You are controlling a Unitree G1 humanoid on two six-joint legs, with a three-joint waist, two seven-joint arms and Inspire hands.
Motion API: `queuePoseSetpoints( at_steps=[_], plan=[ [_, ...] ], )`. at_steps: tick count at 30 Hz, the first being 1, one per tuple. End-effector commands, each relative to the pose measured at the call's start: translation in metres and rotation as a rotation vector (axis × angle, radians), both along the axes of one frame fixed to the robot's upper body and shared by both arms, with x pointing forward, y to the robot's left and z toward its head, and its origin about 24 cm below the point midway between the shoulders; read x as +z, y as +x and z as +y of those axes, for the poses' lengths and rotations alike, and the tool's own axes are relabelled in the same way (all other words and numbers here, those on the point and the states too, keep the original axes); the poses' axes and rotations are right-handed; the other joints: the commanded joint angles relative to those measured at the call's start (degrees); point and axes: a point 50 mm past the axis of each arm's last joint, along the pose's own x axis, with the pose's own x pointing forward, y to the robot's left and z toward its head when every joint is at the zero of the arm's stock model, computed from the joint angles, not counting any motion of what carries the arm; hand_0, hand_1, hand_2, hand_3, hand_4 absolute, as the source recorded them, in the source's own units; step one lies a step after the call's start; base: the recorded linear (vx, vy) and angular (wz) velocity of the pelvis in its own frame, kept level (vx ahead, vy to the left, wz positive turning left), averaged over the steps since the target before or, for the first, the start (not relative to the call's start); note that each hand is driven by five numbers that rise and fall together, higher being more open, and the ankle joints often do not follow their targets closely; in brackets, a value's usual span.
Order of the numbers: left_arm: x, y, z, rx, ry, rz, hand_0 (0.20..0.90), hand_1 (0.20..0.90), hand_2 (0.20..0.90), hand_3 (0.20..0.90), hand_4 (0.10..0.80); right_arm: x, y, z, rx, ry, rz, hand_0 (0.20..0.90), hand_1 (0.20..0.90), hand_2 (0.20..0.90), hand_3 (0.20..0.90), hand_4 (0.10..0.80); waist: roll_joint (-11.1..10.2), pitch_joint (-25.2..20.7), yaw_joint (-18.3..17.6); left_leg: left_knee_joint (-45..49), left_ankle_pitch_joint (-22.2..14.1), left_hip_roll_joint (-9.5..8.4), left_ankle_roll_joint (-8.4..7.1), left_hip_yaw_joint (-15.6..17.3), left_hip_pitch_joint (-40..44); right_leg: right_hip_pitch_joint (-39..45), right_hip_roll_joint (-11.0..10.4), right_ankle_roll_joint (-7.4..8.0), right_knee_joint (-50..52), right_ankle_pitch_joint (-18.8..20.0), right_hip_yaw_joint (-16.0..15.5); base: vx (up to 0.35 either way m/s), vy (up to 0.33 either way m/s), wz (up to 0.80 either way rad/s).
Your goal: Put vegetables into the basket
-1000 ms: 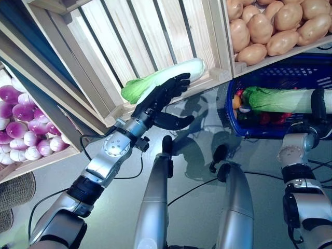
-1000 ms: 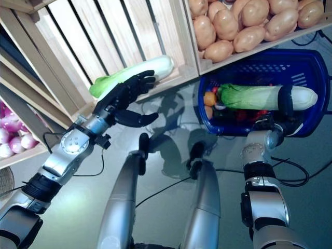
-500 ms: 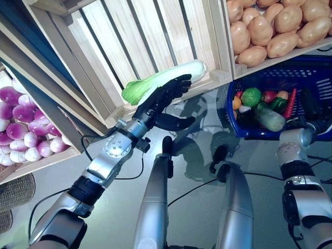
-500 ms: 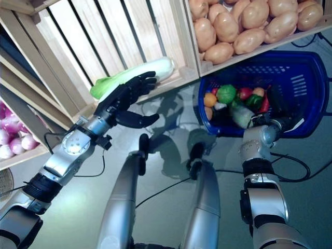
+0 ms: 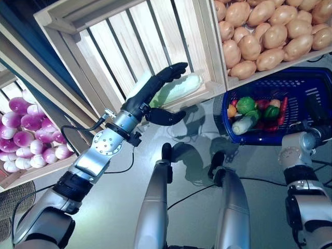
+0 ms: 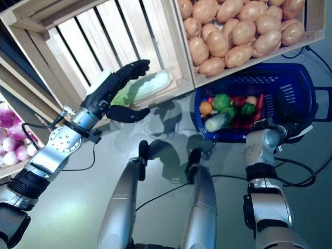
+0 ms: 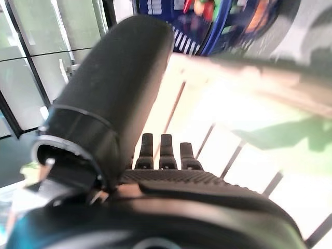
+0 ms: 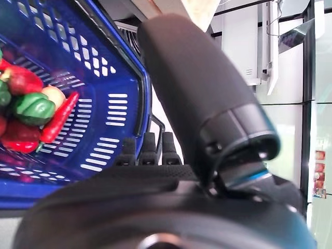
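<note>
A long pale green cabbage [image 5: 182, 87] lies in a slatted wooden crate [image 5: 119, 46] of the stand. My left hand [image 5: 145, 97] is open, its straight fingers [image 7: 161, 153] reaching over the cabbage and the thumb out below the crate's front edge. The blue basket [image 5: 295, 82] stands on the floor to the right. In it lie a white and green cabbage [image 5: 243, 123], a green pepper [image 8: 31, 106], a red chilli [image 8: 59, 116] and other vegetables. My right hand [image 6: 290, 128] is open and empty, just beside the basket's near rim.
The wooden stand's crates rise behind and to the left, and one full crate [image 5: 228, 62] overhangs the basket's far rim. A woven basket [image 5: 15, 199] stands on the floor at the lower left. Grey floor lies between the stand and me.
The cabbage my right hand held over the basket dropped in, and that hand now waits open at the rim. My left hand rose and stretched further over the crate's cabbage. The camera shifted.
</note>
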Motion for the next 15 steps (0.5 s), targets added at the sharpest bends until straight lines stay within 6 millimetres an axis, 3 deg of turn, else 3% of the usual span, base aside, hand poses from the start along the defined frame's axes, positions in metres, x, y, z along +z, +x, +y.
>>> queuePoseSetpoints(
  at_steps=[1, 8, 15],
  plan=[
    [0.072, -0.029, 0.001, -0.039, -0.097, -0.401, 0.9, 0.9, 0.9, 0.9, 0.8, 0.062, -0.018, -0.014, -0.025, -0.255, -0.242, 0.9, 0.9, 0.9, 0.9, 0.8, 0.3, -0.1, -1.5, -3.3, -0.5, -0.96, 0.07, 1.7, 4.5, 7.8, 1.9, -0.1, -7.0, 4.0, -1.2, 0.061, -0.003, 0.01],
    [0.055, -0.033, 0.037, 0.165, -0.164, -0.39, 0.9, 0.9, 0.9, 0.9, 0.8, 0.031, -0.033, 0.021, 0.192, -0.314, -0.247, 0.9, 0.9, 0.9, 0.9, 0.8, -0.9, -0.1, -2.4, -5.2, -0.4, -1.1, 0.09, 1.6, 8.5, 11.8, 2.3, -0.05, -8.9, 3.5, -1.3, 0.041, 0.0, 0.0],
    [0.028, -0.031, 0.058, 0.409, -0.2, -0.352, 0.9, 0.9, 0.9, 0.9, 0.8, 0.021, -0.042, 0.062, 0.382, -0.402, -0.251, 0.9, 0.9, 0.9, 0.9, 0.8, -1.3, -0.1, -3.1, -5.7, 0.1, -0.92, 0.31, 2.0, 8.1, 11.7, 2.8, -0.46, -9.3, 3.1, -1.0, 0.016, 0.026, 0.01]
  ],
)
